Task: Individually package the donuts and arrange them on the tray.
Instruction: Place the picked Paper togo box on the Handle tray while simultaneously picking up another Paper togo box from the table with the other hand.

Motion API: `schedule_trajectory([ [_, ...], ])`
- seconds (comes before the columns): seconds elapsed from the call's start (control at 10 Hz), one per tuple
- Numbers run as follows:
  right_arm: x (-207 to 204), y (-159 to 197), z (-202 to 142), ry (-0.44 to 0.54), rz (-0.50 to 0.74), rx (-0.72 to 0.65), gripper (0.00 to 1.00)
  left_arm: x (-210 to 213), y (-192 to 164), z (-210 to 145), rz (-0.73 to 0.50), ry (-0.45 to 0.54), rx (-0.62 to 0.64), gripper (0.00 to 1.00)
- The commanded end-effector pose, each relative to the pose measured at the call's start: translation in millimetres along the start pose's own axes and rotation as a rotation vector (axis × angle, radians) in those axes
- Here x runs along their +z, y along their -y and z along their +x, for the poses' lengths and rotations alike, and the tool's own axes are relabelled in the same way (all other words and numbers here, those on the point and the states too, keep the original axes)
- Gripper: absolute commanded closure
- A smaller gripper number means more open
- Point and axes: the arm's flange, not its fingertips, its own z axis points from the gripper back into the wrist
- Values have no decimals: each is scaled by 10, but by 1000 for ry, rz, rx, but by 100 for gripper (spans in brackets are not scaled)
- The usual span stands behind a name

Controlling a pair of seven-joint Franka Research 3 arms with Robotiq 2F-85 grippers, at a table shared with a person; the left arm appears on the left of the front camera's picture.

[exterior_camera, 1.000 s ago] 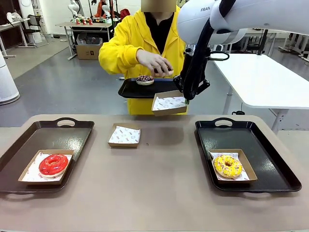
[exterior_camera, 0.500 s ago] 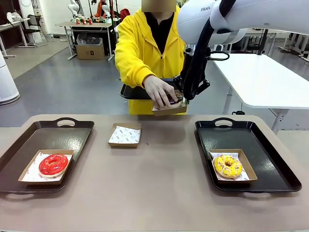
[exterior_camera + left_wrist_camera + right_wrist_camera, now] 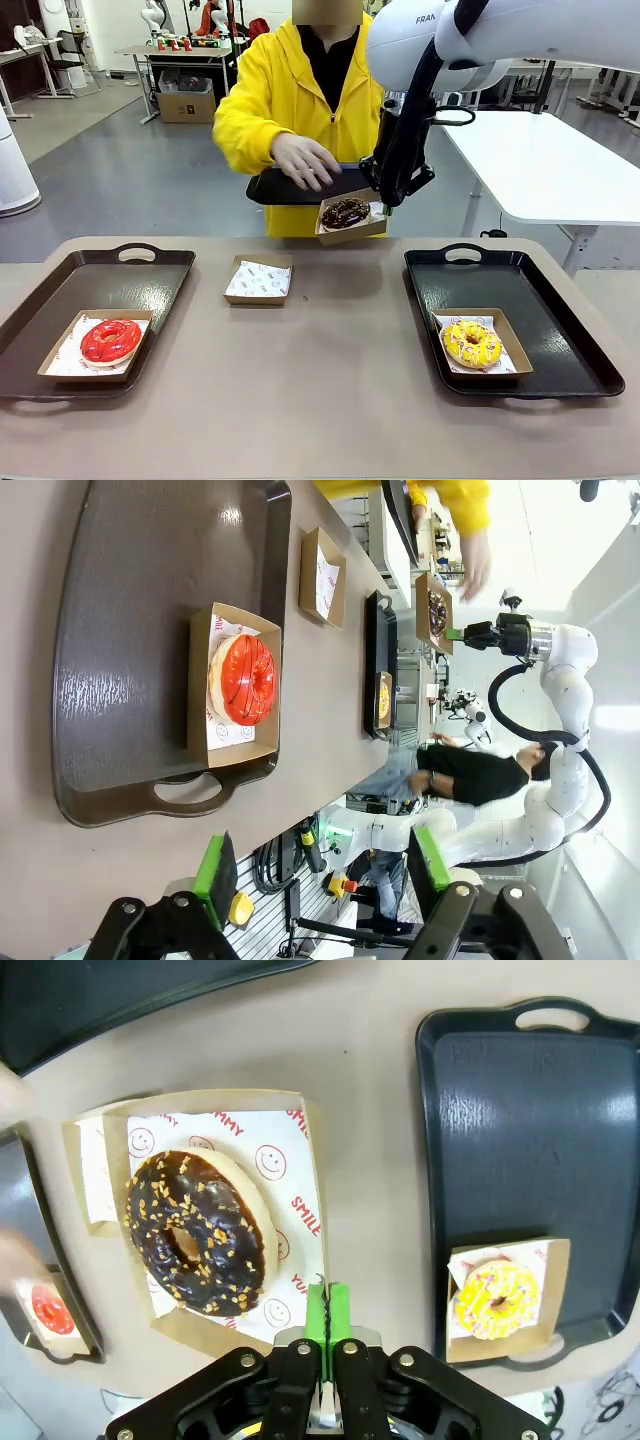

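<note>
A cardboard box (image 3: 355, 234) is held in the air past the far edge of the table (image 3: 330, 380), in front of the person. It is clamped at 1 edge by the right gripper (image 3: 386, 206). In the right wrist view its green pads (image 3: 316, 1312) are pressed together on the rim and the printed paper lining. A chocolate donut (image 3: 346, 212) with pale crumbs is lying flat in this box. Just behind it a black tray (image 3: 285, 190) is held by the person, with 1 hand (image 3: 305, 160) spread above that tray, apart from the box.

On the table, 2 dark trays are set well apart. A red donut (image 3: 110, 340) is resting in the left box (image 3: 85, 377) on the left tray (image 3: 100, 275). A yellow donut (image 3: 472, 343) with sprinkles is resting in the right box (image 3: 516, 345) on the right tray (image 3: 500, 275). Between the trays, toward the far side, an empty box (image 3: 258, 280) lined with paper is placed on the bare table top. In the left wrist view the left gripper (image 3: 322, 865) is seen with its jaws wide apart and nothing between them, well back from the red donut.
</note>
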Motion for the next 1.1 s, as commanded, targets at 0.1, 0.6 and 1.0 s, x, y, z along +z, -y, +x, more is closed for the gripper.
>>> schedule_trajectory([
  [0.1, 3, 14, -30, -7, 7, -5, 100, -2, 16, -24, -21, 18, -12, 11],
  [0.6, 45, 185, -21, 15, -1, 44, 99, -88, 187, 64, 52, -8, -19, 11],
  [1.0, 218, 1343, -65, -27, 28, 86, 99, -552, 1191, 389, 228, -83, -102, 11],
])
